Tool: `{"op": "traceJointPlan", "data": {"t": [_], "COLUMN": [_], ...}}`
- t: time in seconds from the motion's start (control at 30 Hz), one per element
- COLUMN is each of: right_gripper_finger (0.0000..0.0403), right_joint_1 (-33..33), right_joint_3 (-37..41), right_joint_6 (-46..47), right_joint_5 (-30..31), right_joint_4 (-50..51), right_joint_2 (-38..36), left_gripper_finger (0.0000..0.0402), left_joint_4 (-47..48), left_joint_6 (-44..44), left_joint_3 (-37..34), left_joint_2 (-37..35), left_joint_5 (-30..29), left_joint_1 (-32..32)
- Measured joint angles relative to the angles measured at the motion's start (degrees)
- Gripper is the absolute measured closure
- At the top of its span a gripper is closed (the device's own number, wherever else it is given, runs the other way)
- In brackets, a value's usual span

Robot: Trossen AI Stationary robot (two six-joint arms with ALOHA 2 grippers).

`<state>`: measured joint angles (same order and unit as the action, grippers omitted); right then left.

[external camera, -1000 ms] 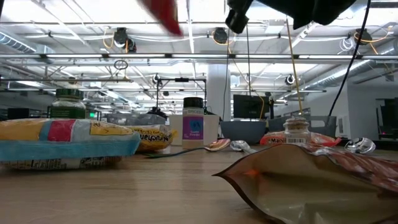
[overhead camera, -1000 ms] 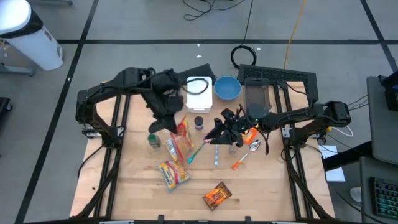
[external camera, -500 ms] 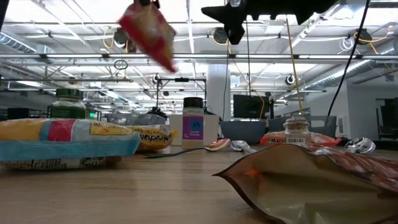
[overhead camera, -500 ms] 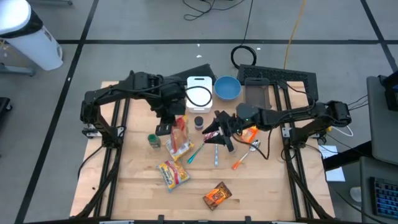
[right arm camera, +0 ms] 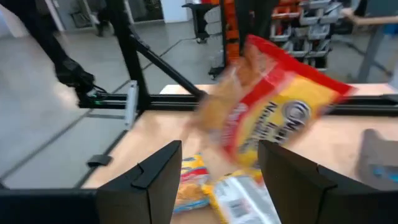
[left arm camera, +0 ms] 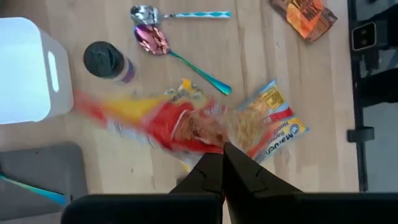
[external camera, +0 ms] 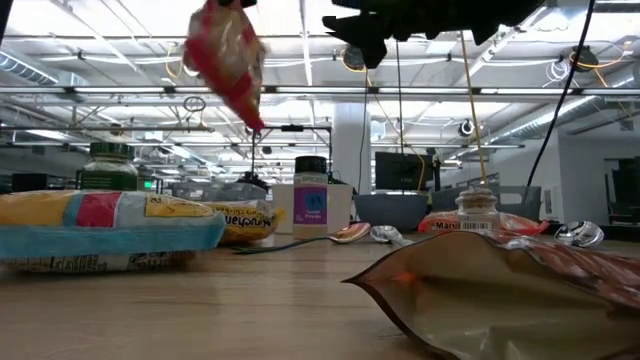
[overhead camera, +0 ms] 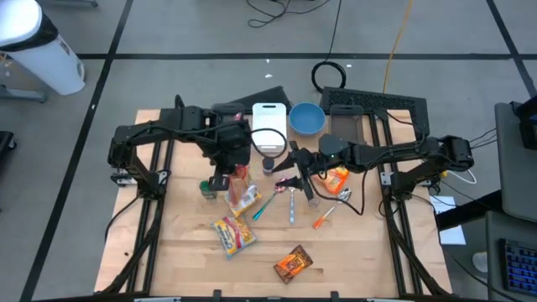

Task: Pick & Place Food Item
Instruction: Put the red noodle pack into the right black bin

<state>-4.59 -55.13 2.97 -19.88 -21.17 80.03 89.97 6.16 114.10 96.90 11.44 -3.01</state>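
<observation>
Across the middle of the high view, the wooden desk carries the clutter, and both arms now reach toward its centre. The left end effector sits centre-left of the frame, pinched tight on the top edge of a red and yellow noodle packet, which hangs clear of the desk; in the low view the packet dangles at the upper left. A second ago that arm was a little higher; it has since come down. In the low view the packet has come lower into view, still slanting. The right end effector sits just right of centre, fingers spread fairly wide and empty; it has shifted left and up, closer to the packet. In the right wrist view the packet fills the middle, beyond the open fingers.

Unmoved on the desk: a blue bowl at upper centre, a second noodle packet at lower left of centre, an orange pouch at the bottom, a purple-labelled jar and a spoon.
</observation>
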Motion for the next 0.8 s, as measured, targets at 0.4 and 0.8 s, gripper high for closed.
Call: {"op": "traceJointPlan", "data": {"t": [0.4, 0.8], "right_gripper_finger": [0.0197, 0.0197], "right_joint_1": [-0.6, -2.61], "right_joint_3": [-0.04, -5.52], "right_joint_6": [-5.3, -2.13], "right_joint_5": [0.01, -8.98], "right_joint_4": [-3.64, -6.51], "right_joint_2": [1.26, 9.47], "left_gripper_finger": [0.0401, 0.0401], "left_joint_4": [0.02, -0.03], "left_joint_6": [-1.78, -1.35], "left_joint_3": [0.0, 0.02], "left_joint_2": [0.0, 1.4], "left_joint_5": [1.62, 3.5], "left_joint_1": [2.23, 4.68]}}
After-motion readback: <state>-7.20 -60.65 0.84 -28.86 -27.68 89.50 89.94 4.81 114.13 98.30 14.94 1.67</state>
